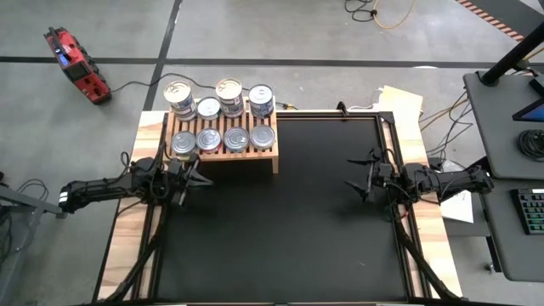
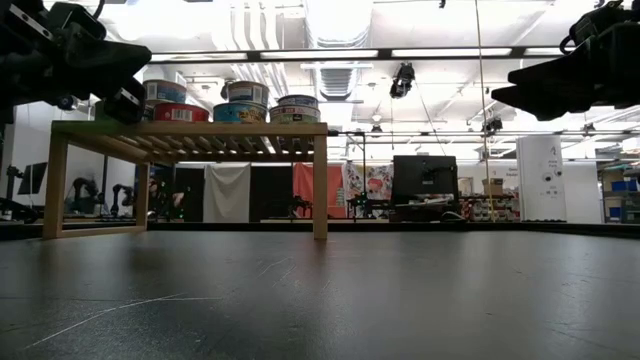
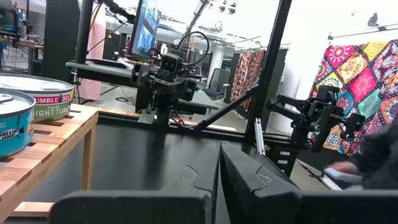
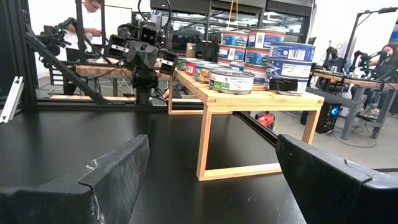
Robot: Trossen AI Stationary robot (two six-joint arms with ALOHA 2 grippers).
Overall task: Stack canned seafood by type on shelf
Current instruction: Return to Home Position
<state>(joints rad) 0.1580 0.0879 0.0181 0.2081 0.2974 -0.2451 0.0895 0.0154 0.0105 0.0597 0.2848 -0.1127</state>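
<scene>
Tools come first: the left tool (image 1: 197,178) hovers over the left side of the black bench (image 1: 280,238), its fingers drawn almost together and holding nothing. The right tool (image 1: 355,178) hangs over the right side, fingers spread wide and empty. Just beyond the left tool stands the wooden shelf (image 1: 252,154), at the far left of the bench. It carries all the tins (image 1: 239,137) in view, in a near row and a far row, with several in stacks. The sorting looks finished, so what remains is likely just drawing the arms back. The main risk is on the left: that tool sits just beside the shelf's near edge, at about the height of its top. A careless swing could knock the frame and topple the taller far stacks. The right arm has open bench around it. Nothing lies on the dark surface between the arms. Off the bench, a red device (image 1: 76,61) sits on the floor at far left, and a desk with a keyboard (image 1: 531,209) stands at right, both well clear.
</scene>
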